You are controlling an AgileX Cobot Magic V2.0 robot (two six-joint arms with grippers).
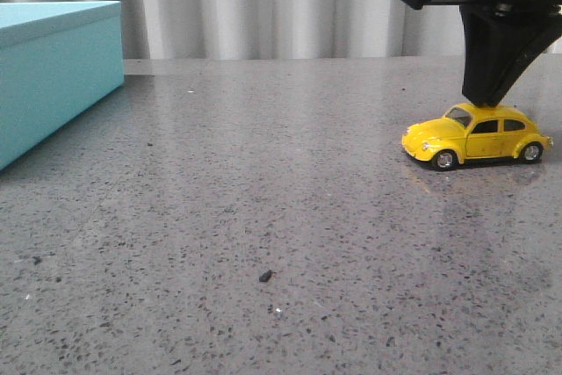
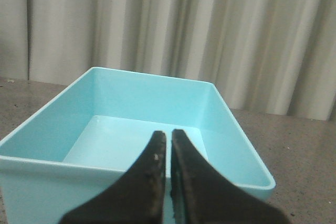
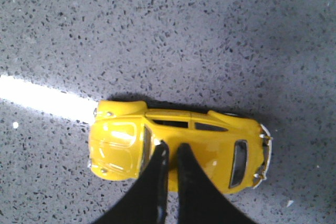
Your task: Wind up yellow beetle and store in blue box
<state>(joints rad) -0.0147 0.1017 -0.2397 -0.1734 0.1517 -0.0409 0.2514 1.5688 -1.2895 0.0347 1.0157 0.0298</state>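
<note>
The yellow beetle (image 1: 479,136) stands on its wheels on the grey table at the right, nose pointing left. My right gripper (image 1: 485,98) comes down from above, shut, with its tips resting on the car's roof. In the right wrist view the gripper (image 3: 171,148) has its two fingers nearly together on the roof of the beetle (image 3: 210,142), just behind the windscreen. The blue box (image 1: 53,68) stands at the far left. My left gripper (image 2: 169,135) is shut and empty, hovering over the near rim of the open blue box (image 2: 131,95), whose inside is bare.
A speckled grey tabletop (image 1: 263,199) stretches between box and car. A small dark crumb (image 1: 265,277) lies near the front middle. Pale pleated curtains (image 1: 263,6) hang behind the table's far edge.
</note>
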